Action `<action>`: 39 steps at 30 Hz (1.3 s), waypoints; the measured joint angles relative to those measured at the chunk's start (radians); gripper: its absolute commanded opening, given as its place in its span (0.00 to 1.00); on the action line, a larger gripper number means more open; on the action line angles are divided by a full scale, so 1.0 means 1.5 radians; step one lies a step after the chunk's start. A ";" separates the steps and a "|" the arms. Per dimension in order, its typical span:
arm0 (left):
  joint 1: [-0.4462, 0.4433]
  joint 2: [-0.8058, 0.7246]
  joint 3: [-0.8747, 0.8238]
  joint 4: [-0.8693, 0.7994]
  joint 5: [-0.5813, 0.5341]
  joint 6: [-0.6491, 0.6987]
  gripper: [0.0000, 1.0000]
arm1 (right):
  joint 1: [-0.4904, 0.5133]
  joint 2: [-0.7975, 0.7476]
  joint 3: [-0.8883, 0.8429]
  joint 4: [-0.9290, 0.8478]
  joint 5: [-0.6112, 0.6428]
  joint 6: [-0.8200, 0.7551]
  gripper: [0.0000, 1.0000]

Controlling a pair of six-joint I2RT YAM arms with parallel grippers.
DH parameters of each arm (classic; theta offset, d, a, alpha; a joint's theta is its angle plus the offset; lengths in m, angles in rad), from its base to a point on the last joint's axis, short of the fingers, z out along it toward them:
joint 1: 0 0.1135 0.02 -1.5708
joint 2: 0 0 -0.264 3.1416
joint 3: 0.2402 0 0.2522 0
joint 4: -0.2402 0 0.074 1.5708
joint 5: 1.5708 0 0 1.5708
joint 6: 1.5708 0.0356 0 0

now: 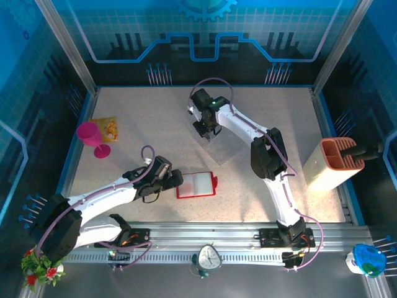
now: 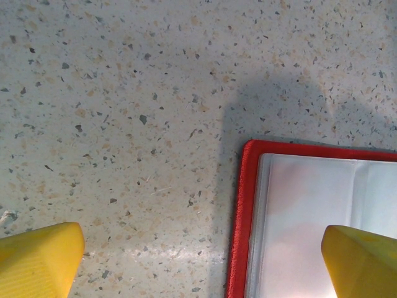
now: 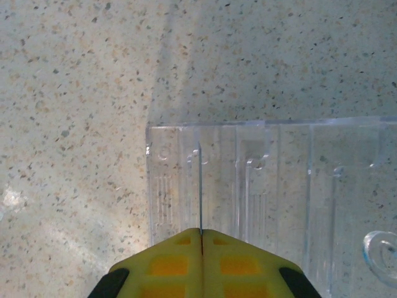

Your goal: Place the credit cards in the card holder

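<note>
Your card holder (image 1: 196, 185) lies open near the table (image 1: 142, 118) front edge: red rim, pale inside. Left gripper (image 1: 177, 179) released, right gripper (image 1: 208, 133) clenched.

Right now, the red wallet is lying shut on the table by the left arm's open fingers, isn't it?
Not quite. The wallet is lying open, not shut: the left wrist view shows its pale inside facing up. The rest is right: it lies on the table by the left arm's open fingers.
</note>
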 measured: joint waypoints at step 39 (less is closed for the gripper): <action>-0.039 0.037 0.087 -0.076 -0.011 0.052 0.99 | 0.012 -0.591 -0.918 0.659 -0.271 0.459 0.00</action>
